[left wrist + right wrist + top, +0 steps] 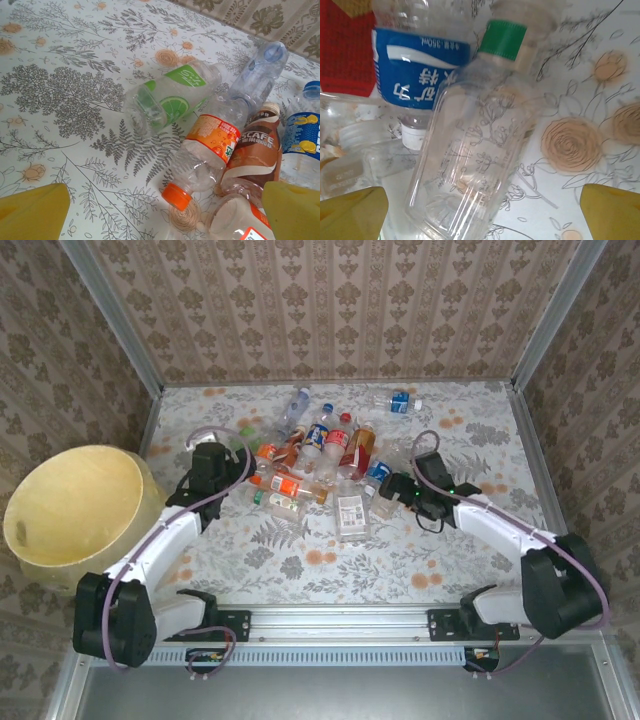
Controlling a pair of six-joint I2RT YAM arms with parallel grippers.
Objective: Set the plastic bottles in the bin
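Plastic bottles lie in a loose heap mid-table, with none visible in the bin, which sits off the left edge beside the left arm. Both pincers are spread wide and hold nothing. Right gripper hovers over the clear green-label bottle, a finger on either side of its base: drop straight, close across the body, not the neck. Left gripper lines up on the orange-cap bottle; neighbours touch it, so lift slowly. Thin walls will probably squash.
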